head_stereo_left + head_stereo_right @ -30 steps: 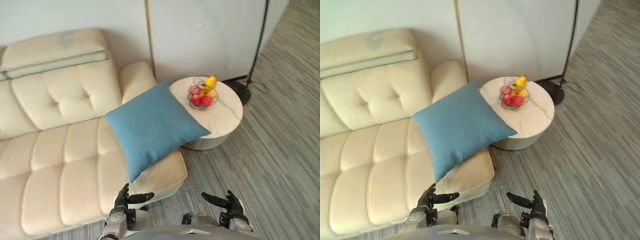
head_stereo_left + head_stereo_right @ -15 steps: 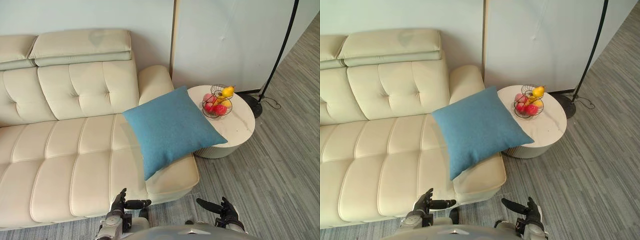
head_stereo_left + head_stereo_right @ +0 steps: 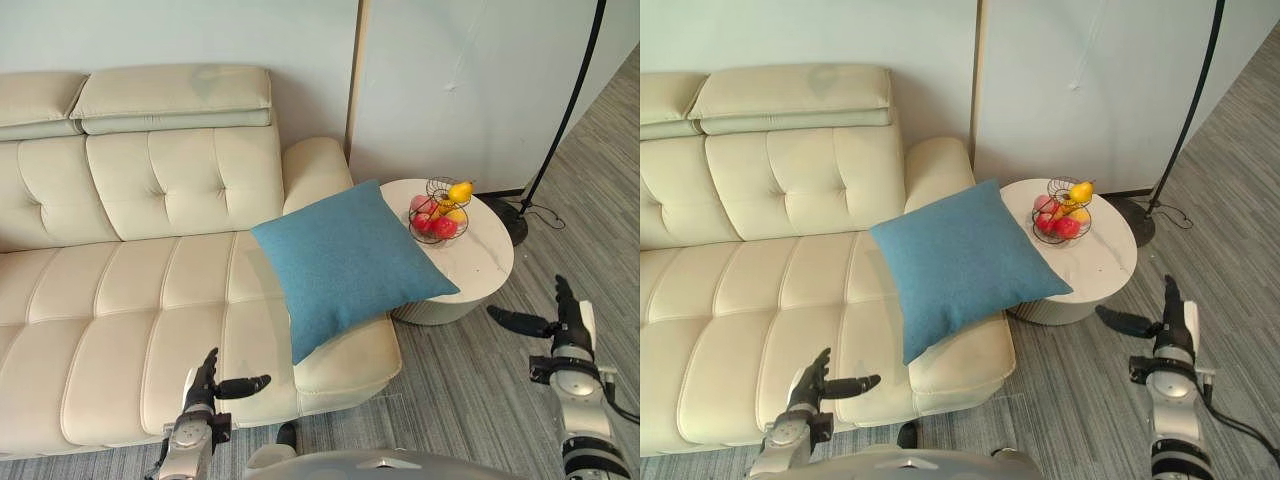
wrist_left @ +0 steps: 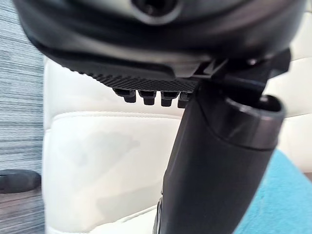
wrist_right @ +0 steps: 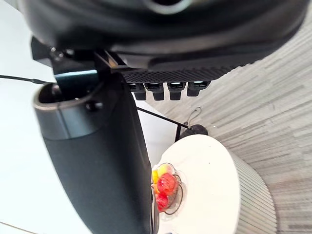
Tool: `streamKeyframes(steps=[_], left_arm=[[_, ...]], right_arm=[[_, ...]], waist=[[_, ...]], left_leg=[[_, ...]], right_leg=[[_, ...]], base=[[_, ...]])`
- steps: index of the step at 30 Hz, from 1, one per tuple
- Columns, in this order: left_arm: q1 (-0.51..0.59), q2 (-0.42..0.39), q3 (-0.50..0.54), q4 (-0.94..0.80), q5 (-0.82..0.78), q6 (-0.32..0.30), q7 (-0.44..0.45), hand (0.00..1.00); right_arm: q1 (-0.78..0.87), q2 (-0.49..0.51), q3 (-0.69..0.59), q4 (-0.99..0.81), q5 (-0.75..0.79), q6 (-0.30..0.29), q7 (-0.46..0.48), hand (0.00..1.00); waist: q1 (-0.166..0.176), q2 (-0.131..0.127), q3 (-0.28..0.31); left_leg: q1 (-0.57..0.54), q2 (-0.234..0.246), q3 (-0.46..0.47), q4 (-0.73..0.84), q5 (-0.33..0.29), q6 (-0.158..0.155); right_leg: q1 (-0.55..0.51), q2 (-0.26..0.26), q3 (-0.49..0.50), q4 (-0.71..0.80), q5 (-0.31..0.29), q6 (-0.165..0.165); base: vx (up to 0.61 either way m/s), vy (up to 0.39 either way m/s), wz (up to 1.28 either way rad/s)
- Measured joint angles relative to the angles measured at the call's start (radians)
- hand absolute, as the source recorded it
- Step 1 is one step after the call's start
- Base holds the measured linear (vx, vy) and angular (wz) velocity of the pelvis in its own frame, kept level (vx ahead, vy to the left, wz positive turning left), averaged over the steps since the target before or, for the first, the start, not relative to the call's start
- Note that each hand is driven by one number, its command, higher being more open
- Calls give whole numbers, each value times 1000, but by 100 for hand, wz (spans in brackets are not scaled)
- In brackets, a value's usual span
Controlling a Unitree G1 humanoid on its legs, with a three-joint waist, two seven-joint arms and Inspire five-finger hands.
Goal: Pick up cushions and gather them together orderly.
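Both hands have moved apart since a moment ago. The left hand [image 3: 203, 388] has slid out to the left and now floats over the front edge of the cream sofa [image 3: 120, 300]. Its fingers are straight, its thumb points toward the cushion, and it holds nothing. The right hand [image 3: 568, 330] has swung up and far out to the right. It is over the grey floor [image 3: 470, 390], near the round white table [image 3: 485, 265]. Its fingers stand straight up, its thumb sticks out toward the table, and it holds nothing too.

The blue cushion [image 3: 350, 262] lies tilted on the right end of the sofa. One corner pokes out over the table. A wire basket of fruit [image 3: 440, 210] sits on the table, near the cushion. A black lamp pole [image 3: 575, 100] stands behind the table.
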Motion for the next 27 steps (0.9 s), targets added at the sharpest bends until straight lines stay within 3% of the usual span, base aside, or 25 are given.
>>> streamKeyframes(steps=[9,15,22,27], left_arm=[[-1,-8,27,-166,-31,-13,33,100],[-51,-85,21,-238,-35,-13,92,100],[-171,-148,-108,-303,-70,-14,127,100],[-276,-150,-144,-304,-88,-14,144,100]], right_arm=[[-64,-42,12,-54,8,1,17,100],[-225,-90,100,-15,87,2,16,100],[-486,-93,184,109,173,8,1,100],[-652,-91,224,200,246,14,-33,100]], waist=[[-20,7,-3],[-29,17,8],[17,44,100],[25,53,169]], left_leg=[[-56,-2,-21,0,9,2],[-125,-13,-59,0,31,5],[-202,-11,-107,1,67,2],[-256,-8,-107,1,88,0]], right_leg=[[-37,3,-16,-25,12,2],[-67,3,-59,-63,32,3],[-116,7,-109,-56,39,-5],[-190,-1,-103,-8,37,-10]], base=[[-14,-3,6],[22,-4,20],[-38,-13,24],[-54,-10,-1]])
